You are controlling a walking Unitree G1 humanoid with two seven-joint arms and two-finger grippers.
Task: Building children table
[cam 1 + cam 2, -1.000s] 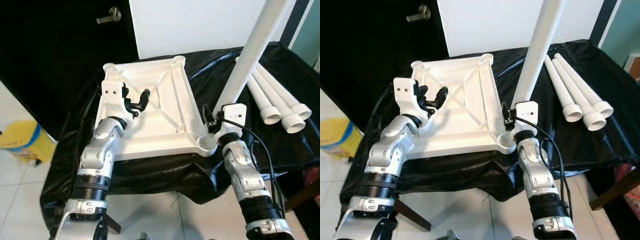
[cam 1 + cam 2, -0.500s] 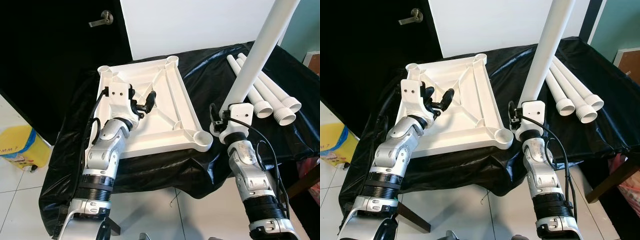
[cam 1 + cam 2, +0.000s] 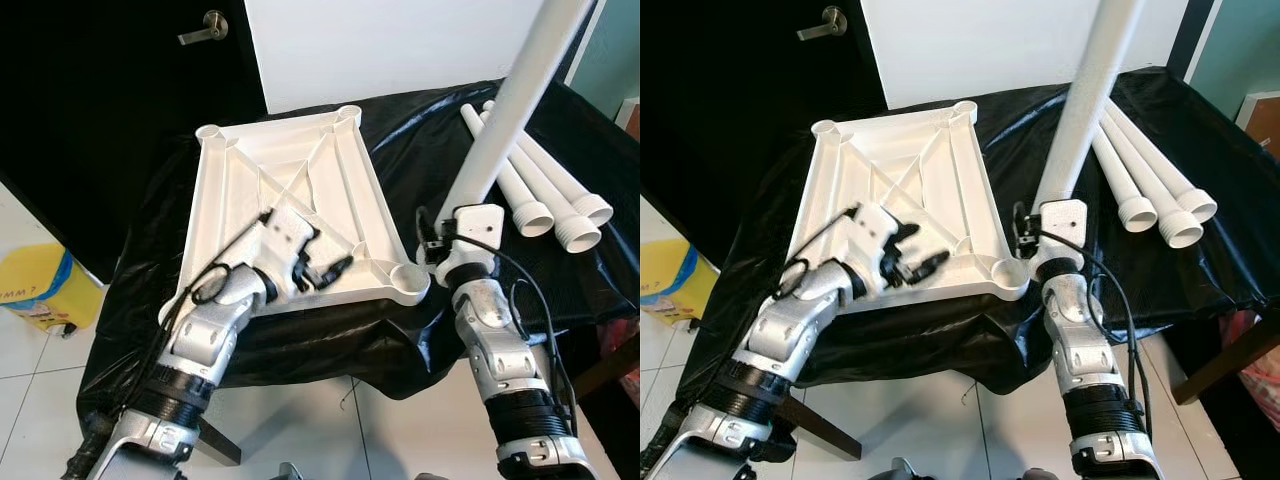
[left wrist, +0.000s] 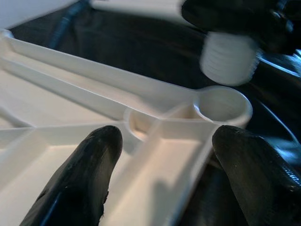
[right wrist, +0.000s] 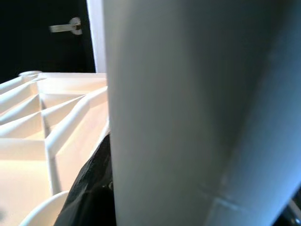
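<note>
Since the earlier frames, our left hand [image 3: 335, 268] has swung from the upper left part of the upturned white plastic tabletop [image 3: 250, 200] down to its lower right edge, close to the round corner socket [image 3: 407, 279]. Our right hand, at centre right of the head views, has held its place with only a small shift.

We see the tabletop lying underside up on the surface draped in black plastic sheeting [image 3: 420, 150], ribs and sockets facing us so that legs can go in from above. Our left hand's two black fingers [image 4: 77, 183] stand apart with nothing between them, poised over the rim, and the wrist view looks straight at the open corner socket; we judge it is there to steady that corner.

Our right hand [image 3: 432, 247] is clamped on the lower end of a long white plastic table leg [image 3: 500, 110], which slants up to the upper right and out of frame. Its ribbed end [image 4: 229, 57] hangs just above and beside the socket, not yet seated. We judge that lining the leg up over the socket is the step in hand.

Three more white tapered legs [image 3: 545, 190] lie side by side at the right of the frame, well apart from the tabletop, waiting.
</note>
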